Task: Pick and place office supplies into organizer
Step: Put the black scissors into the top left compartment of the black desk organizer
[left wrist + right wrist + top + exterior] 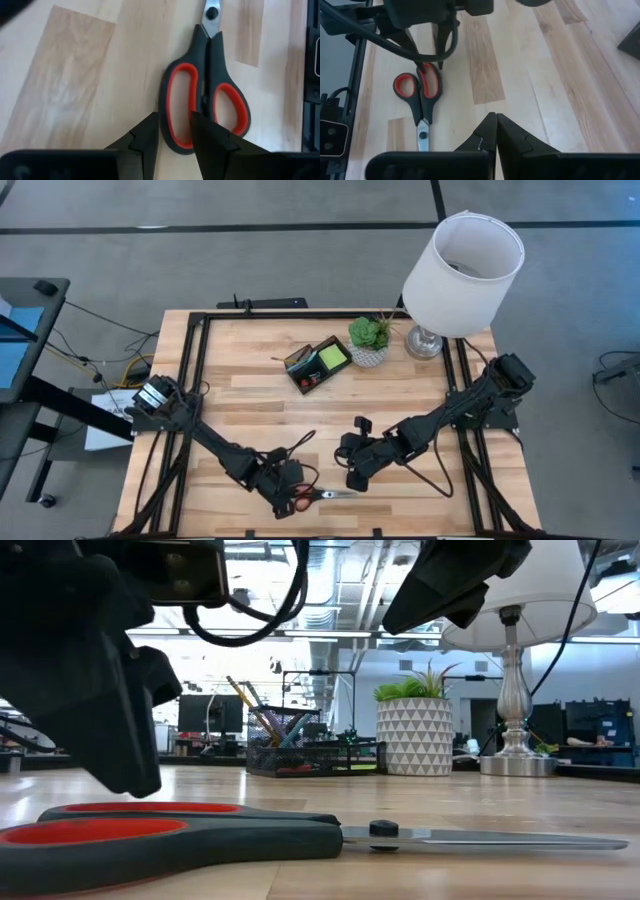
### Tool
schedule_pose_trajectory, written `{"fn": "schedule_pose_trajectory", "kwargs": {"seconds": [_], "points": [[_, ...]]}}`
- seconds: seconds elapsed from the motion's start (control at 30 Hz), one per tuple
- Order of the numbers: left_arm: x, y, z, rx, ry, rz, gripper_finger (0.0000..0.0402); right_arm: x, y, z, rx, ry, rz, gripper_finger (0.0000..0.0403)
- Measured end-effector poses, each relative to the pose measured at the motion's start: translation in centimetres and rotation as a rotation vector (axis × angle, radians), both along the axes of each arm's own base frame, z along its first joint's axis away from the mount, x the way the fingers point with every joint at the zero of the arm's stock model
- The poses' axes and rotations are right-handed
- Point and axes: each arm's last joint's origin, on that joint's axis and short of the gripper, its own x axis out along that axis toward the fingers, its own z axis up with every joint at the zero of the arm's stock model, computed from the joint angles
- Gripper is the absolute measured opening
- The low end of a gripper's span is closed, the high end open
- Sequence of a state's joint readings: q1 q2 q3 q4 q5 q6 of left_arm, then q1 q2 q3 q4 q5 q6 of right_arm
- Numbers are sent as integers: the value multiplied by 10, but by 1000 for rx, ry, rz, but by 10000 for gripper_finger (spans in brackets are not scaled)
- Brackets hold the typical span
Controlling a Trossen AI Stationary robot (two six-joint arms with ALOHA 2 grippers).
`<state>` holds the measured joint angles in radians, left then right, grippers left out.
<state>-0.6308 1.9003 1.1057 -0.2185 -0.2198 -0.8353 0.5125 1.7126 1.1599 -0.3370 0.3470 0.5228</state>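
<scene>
In the left wrist view the scissors (205,95) lose their blades past the picture's edge. The organizer (318,364) holds pens too small to tell apart from above. The lamp (520,650) is cut off at the low view's top.

The scissors (322,495) lie flat on the table (250,395) at its near edge, blades toward the right. The left gripper (292,492) stands over their handles, both fingers still above them. The right gripper (354,479) hangs just right of the blades, apart from them. Toward the far side, mid-table, sits the organizer (318,364), with a sticky-note pad (333,357) in one compartment and pens (255,710) upright in another. The potted plant (369,340) stands just right of it, and the lamp (455,275) further right, at the far right corner.
</scene>
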Motion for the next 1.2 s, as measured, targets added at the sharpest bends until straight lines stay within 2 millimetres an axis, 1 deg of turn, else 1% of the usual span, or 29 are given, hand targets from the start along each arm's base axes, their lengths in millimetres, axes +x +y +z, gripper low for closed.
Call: {"fn": "schedule_pose_trajectory", "kwargs": {"seconds": [0.13, 0.33, 0.63, 0.9, 1.1, 1.2], "points": [[-2, -3, 0, 34, -23, 18, 105, 1, -1, 0, -1, -1, -5, 4], [-5, 1, -2, 69, 9, 66, 105, 1, -2, 0, -1, -1, -7, 4], [-7, -2, -2, 51, 8, 74, 105, 2, -3, 0, -5, 0, -5, 4], [-1, -8, -27, 49, 15, 92, 105, 2, -4, 0, -8, 5, -7, 4], [-3, -7, -30, 82, 25, 121, 105, 2, -6, -1, -8, 5, -10, 4], [-3, -6, -30, 86, 36, 109, 95, 3, -6, -1, -8, 6, -12, 4]]}}
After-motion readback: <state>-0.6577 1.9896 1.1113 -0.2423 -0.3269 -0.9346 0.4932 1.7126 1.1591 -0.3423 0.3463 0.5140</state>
